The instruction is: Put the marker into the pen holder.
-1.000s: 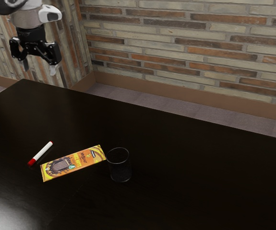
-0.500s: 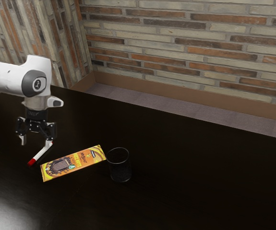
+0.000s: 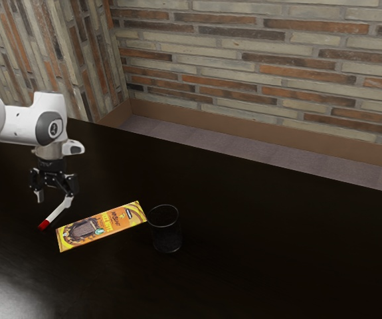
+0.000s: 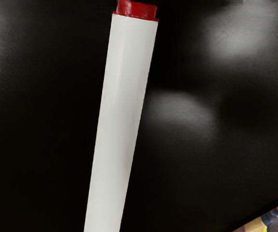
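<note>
Hanging low over the dark table (image 3: pixel 257 259), the black two-finger gripper (image 3: pixel 54 199) points down with its fingers apart. One fingertip overlaps the white barrel of the marker (image 3: pixel 57 213) in the exterior view; whether they touch cannot be told. The marker lies on the table beneath the hand, outside the pen holder, its red end toward the exterior view's lower left. In the wrist view, the barrel passes close under the hand, with a red end beyond it, and a corner of the yellow-and-orange printed package lies off to one side. That package (image 3: pixel 101 226) lies between the marker and the clear, cylindrical pen holder (image 3: pixel 167 232), its far end just beside the holder. The pen holder stands upright, open end up. Behind the table rises a brick wall (image 3: pixel 264 73).
</note>
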Robot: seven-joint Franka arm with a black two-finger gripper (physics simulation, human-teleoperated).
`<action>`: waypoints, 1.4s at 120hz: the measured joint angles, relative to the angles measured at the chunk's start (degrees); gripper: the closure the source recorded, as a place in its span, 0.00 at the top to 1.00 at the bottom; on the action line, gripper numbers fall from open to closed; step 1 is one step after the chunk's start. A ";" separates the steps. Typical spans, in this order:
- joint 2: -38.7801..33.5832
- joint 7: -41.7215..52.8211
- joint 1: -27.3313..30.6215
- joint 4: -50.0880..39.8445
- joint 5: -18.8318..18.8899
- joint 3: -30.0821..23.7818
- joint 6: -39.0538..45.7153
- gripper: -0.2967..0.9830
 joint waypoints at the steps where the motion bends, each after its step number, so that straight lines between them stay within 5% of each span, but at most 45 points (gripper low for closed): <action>1: 0.17 0.19 0.07 0.15 -0.06 -0.01 0.04 0.77; 59: 6.79 8.86 0.76 5.88 -2.98 -0.04 0.89 0.76; 91: 6.64 11.61 0.68 6.83 -2.25 -0.06 0.81 0.43; 151: 6.83 14.14 0.68 6.63 -2.11 -0.13 1.08 0.19; 168: -3.45 14.15 -0.68 1.59 0.00 -2.42 4.02 0.16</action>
